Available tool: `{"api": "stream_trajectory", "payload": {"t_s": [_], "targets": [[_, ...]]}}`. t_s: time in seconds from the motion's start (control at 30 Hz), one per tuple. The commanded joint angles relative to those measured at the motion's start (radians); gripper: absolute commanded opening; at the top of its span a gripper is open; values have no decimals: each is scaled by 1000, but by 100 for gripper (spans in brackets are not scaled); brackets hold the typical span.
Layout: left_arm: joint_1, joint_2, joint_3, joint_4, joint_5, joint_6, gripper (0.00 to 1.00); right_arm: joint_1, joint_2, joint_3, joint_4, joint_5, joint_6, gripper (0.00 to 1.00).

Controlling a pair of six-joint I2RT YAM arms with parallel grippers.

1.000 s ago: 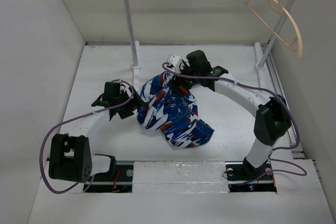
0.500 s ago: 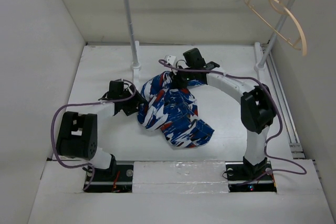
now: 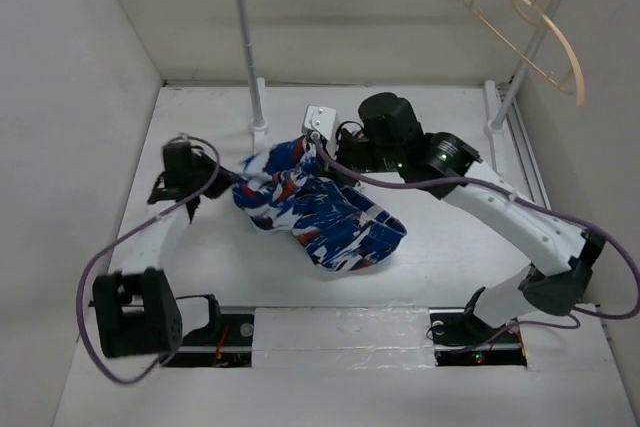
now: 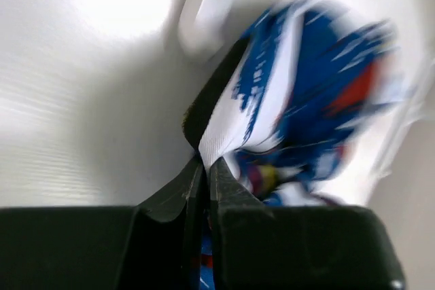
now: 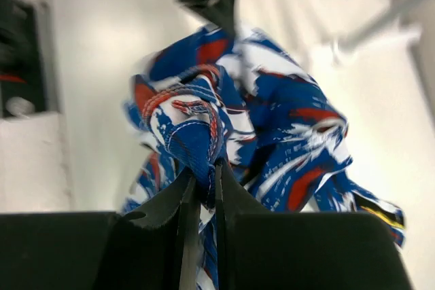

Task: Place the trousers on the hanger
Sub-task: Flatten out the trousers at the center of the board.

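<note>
The left gripper (image 4: 204,162) and right gripper (image 5: 202,171) each pinch the trousers (image 3: 320,215), bunched on the table (image 3: 440,247) between them. Lift both evenly and hold tight so the cloth hangs flat for the hanger (image 3: 578,85)

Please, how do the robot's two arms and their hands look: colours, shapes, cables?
The left arm and the right arm are built of white tube links between bulky black joints. A thin purple cable loops loosely along each arm. The left hand and the right hand each have two flat, tapered black fingers.
</note>
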Motion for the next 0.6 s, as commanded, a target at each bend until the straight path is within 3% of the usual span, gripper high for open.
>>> {"api": "stream_trajectory", "payload": {"t_s": [0.0, 0.1, 0.23, 0.3, 0.37, 0.43, 0.57], "targets": [[200, -265, 159, -141, -61, 69, 0, 150, -77, 195, -118, 93, 56, 0], [296, -369, 347, -296, -138, 134, 0, 325, -17, 480, -262, 173, 98, 0], [305, -392, 636, -440, -298, 178, 0, 491, 124, 977, -423, 253, 176, 0], [305, -377, 809, -497, -356, 203, 0, 492, 132, 1085, -419, 229, 226, 0], [284, -313, 988, -560, -381, 241, 0, 492, 13, 966, -302, 276, 276, 0], [261, -264, 1049, -551, -386, 269, 0, 480, -146, 701, -224, 413, 327, 0], [247, -130, 1060, -522, -256, 327, 0, 191, -289, 435, -207, 436, 393, 0]]}}
